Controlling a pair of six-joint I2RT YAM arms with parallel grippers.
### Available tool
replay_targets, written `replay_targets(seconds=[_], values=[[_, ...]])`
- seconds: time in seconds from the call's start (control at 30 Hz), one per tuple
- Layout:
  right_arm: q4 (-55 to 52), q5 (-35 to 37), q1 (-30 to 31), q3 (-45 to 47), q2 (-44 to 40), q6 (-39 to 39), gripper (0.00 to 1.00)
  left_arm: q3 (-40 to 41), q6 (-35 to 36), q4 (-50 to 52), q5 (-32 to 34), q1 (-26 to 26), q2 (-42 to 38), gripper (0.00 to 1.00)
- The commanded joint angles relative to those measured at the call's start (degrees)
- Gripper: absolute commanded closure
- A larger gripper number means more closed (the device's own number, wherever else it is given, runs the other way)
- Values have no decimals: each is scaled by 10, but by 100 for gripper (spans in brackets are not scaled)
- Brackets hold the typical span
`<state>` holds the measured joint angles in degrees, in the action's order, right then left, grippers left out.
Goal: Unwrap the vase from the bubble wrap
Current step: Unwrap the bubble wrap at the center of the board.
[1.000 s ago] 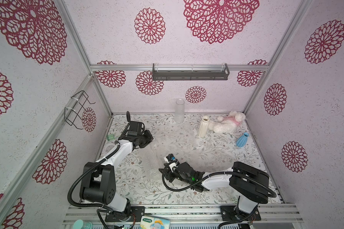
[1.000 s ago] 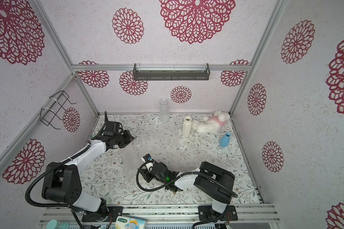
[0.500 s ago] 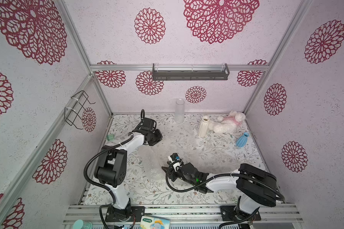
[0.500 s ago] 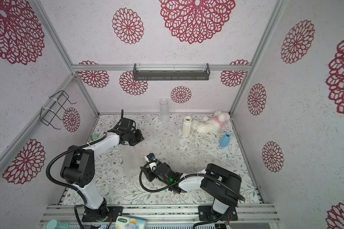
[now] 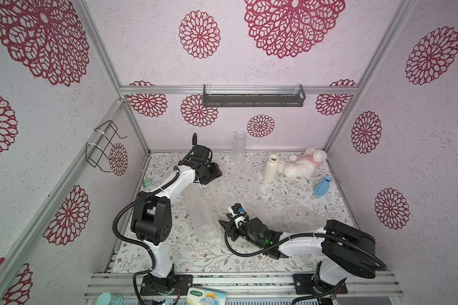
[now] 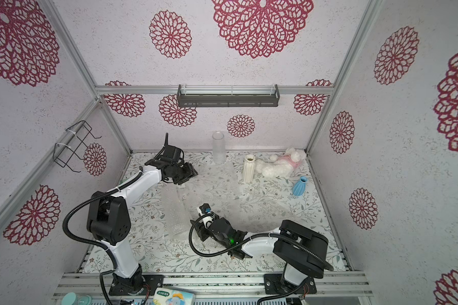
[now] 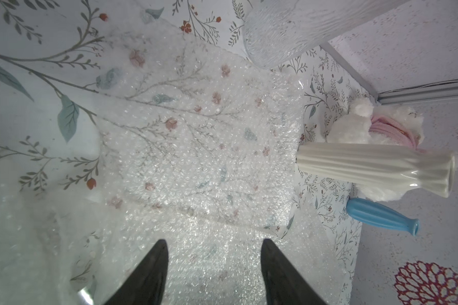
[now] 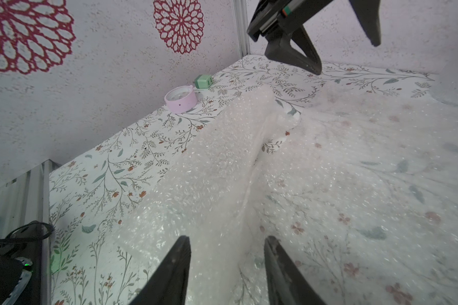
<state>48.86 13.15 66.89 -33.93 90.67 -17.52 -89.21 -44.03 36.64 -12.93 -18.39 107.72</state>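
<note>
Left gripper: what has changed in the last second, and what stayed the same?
The left gripper swung to its right, toward the middle, and opened; it seems to have let go of the bubble wrap. The right gripper stayed low, astride a fold of the wrap. The white vase, blue vase and plush toy did not move.

- The bubble wrap [image 5: 233,186] is clear, colourless bubbled sheeting, spread mostly flat across the middle of the surface [image 5: 196,254], floral print showing through.
- Its left part is bunched into a crumpled ridge running near to far.
</note>
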Motion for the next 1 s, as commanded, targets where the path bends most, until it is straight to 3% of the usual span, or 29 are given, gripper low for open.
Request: replay_targets(seconds=[0.0,0.13,0.23,0.57,0.97], values=[[20,11,-4,0,-18,12,52,-35,27,57,19,-6,16,37],[6,-5,-4,-12,-14,12,52,-69,50,104,58,-7,-2,29],[-18,-20,-4,-36,-5,13,55,-49,67,117,83,2,-42,27],[-116,-35,4,-133,50,-3,57,161,28,44,15,87,-201,20],[-214,-31,18,-239,120,-9,58,291,-4,-7,4,127,-262,15]])
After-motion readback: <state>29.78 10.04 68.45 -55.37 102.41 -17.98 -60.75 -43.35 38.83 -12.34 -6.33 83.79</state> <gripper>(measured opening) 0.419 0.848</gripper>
